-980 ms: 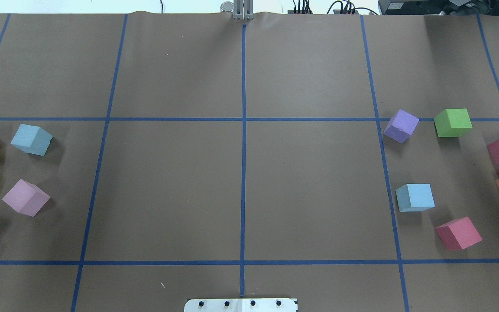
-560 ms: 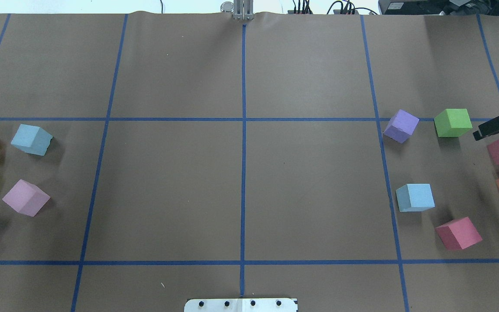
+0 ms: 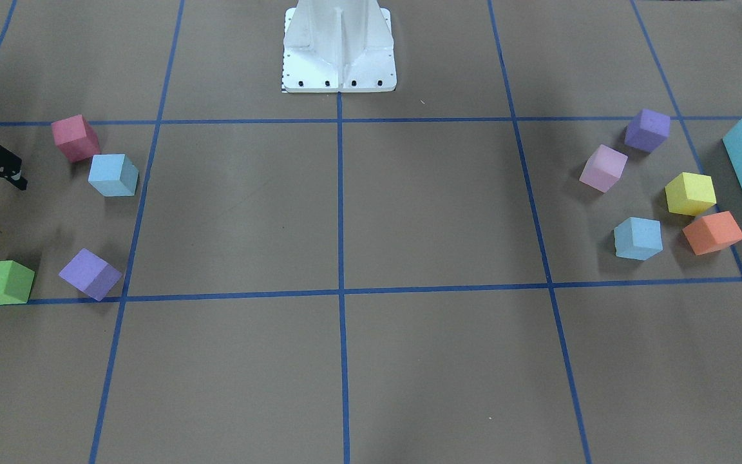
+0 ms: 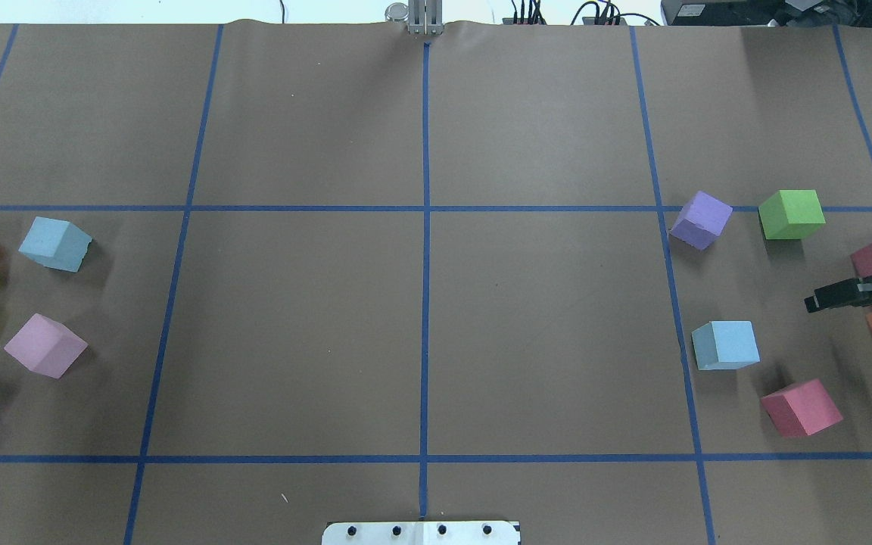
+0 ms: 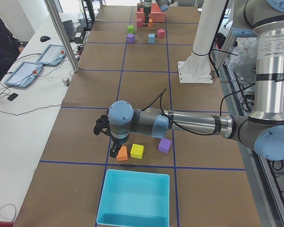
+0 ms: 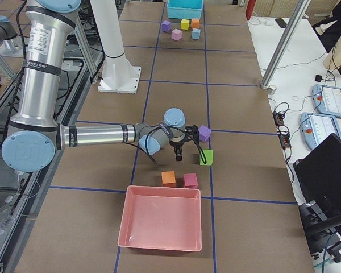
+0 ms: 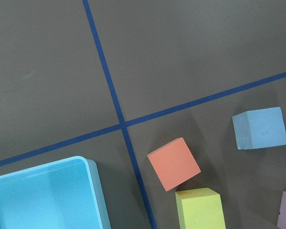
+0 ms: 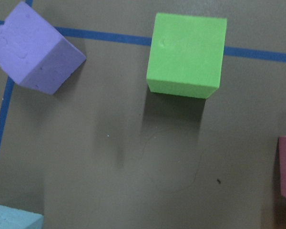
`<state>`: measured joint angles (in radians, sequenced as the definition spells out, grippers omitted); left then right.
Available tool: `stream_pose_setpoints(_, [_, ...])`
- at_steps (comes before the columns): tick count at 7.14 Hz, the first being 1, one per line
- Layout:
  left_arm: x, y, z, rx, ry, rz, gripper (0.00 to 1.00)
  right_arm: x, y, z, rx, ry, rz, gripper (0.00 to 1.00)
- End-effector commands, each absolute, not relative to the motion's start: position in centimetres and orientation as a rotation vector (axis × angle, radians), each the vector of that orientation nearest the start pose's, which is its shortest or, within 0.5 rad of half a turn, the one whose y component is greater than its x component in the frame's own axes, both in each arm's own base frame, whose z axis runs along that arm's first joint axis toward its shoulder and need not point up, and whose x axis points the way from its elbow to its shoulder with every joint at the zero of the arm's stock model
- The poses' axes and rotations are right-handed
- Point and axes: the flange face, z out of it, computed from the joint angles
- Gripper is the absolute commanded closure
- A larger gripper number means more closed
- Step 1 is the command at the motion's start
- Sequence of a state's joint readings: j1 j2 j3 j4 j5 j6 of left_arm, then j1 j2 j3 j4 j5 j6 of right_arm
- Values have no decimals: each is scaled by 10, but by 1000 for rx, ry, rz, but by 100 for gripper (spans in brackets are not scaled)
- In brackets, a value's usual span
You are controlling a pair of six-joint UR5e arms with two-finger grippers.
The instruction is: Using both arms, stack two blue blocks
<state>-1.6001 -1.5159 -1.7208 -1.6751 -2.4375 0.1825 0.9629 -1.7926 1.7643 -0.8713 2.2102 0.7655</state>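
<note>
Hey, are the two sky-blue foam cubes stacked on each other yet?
No, one sky-blue foam cube lies at the overhead view's left and the other sky-blue foam cube at its right, far apart.

Silver arms (image 5: 194,124), pale-blue joint caps (image 5: 120,112).

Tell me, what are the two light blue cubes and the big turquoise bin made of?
The right light blue cube and the left light blue cube look like matte foam: dull, finely pitted faces, the left one's edge ragged. The turquoise bin seems moulded plastic: smooth walls, rounded rim, slight sheen.
</note>
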Motion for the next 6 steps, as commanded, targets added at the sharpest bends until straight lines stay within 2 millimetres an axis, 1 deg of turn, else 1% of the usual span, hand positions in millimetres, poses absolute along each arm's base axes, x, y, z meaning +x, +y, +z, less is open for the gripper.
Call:
stream_pose_setpoints(1, [-71, -476, 595, 275, 841, 228, 2, -252, -361, 571, 103, -896, -17, 0])
stream_pose_setpoints(2, [-71, -476, 595, 274, 842, 230, 2, -292, -349, 552, 106, -901, 14, 0])
stream_pose_setpoints(3, [-71, -476, 595, 273, 842, 229, 2, -294, -346, 537, 104, -929, 6, 0])
stream_pose_setpoints(4, [-71, -476, 595, 274, 842, 230, 2, -268, -348, 531, 60, -976, -25, 0])
stream_pose_setpoints(5, [-71, -476, 594, 275, 841, 230, 2, -244, -355, 539, 66, -983, -49, 0])
stream_pose_setpoints(6, [-71, -476, 597, 271, 842, 228, 2, -228, -363, 537, 66, -998, -40, 0])
